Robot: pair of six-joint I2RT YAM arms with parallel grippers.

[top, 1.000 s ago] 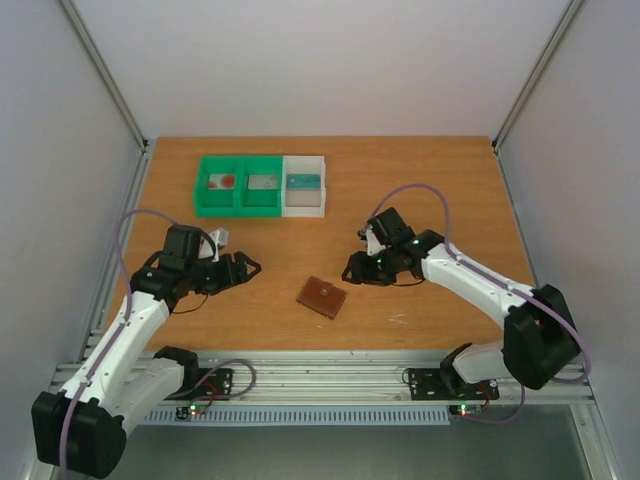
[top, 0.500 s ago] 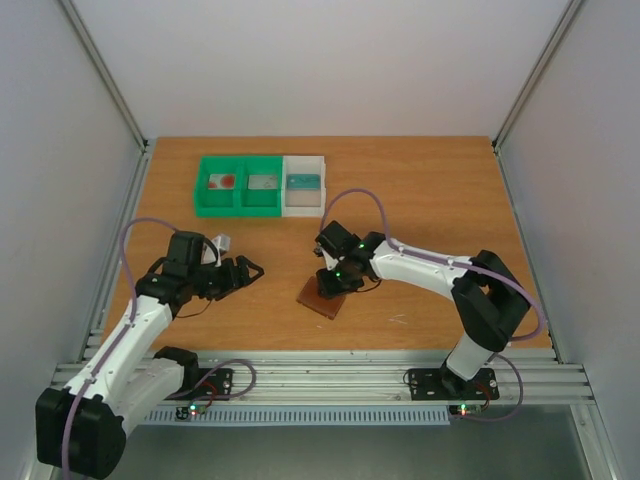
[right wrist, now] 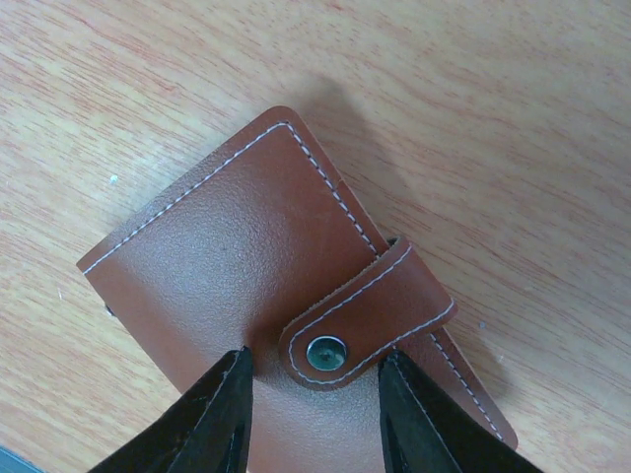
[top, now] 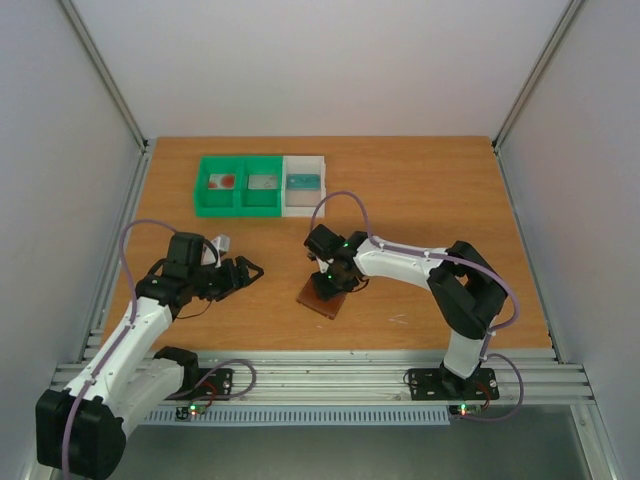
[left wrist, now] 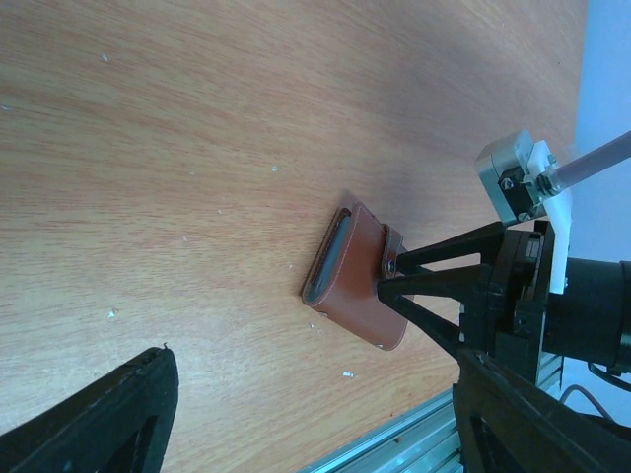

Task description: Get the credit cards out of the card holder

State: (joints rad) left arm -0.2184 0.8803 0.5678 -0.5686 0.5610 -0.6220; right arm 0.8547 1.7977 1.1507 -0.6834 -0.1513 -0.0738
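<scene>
Top view: card holder (top: 322, 297) lies flat and closed on the bench (top: 430, 200). Right end effector (top: 328, 285) sits over its far edge. Left end effector (top: 245, 270) hangs to the left of the card holder, well apart from it, fingers spread wide with nothing between them. Beyond the card holder, to its far left, a green bin (top: 203, 188) with two compartments, and a white bin (top: 322, 186) touching the green bin's right side. Left green compartment: a pale flat piece with a red patch (top: 225, 181). Right green compartment: a pale flat piece (top: 262, 182). White bin: a teal-tinted flat piece (top: 302, 182). Too small to tell more.

Left wrist view: card holder flat on the wood, a blue-grey edge showing at its open end; lining or cards, cannot tell. The right end effector's two fingers reach the strap end of the card holder with a gap between them.

Right wrist view: strap (right wrist: 394, 296) folded over the card holder's face, snap stud (right wrist: 326, 351) fastened. Fingers (right wrist: 212, 414) stand apart, one on each side of the stud, not clamped on anything.
</scene>
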